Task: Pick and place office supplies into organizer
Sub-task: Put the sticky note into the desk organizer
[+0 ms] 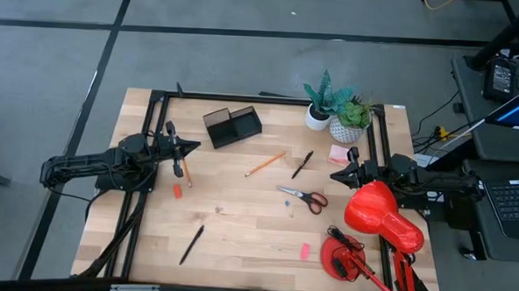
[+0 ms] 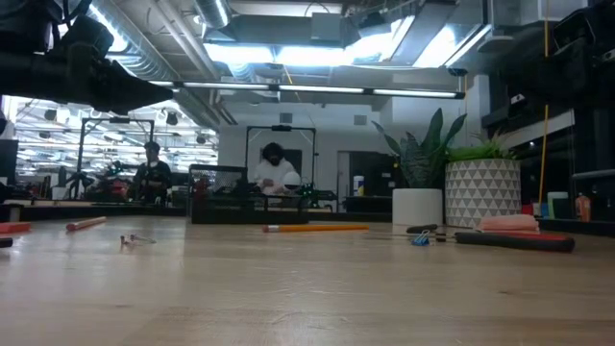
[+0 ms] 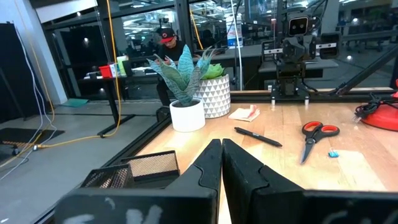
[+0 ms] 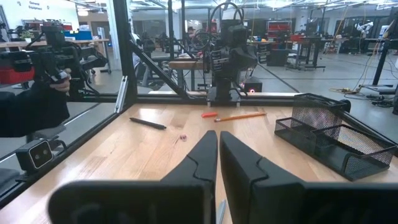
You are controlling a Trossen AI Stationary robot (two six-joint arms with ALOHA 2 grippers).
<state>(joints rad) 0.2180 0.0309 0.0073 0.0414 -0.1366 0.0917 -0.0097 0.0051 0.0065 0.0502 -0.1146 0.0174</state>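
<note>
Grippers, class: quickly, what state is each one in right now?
Left gripper: shut, holding nothing.
Right gripper: shut, holding nothing.

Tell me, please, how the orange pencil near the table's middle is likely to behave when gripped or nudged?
The orange pencil looks thin, straight and rigid, so probably light and stiff. Lying flat on bare wood, it may roll if nudged sideways and could pivot if gripped near one end.

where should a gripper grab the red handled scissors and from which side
Grip the scissors from straight above, at the pivot just ahead of the red handles. They lie flat and closed, blades pointing toward the left arm's side, so fingers should close across the narrow width. The right gripper looks nearer; the left gripper waits by the organizer.
</note>
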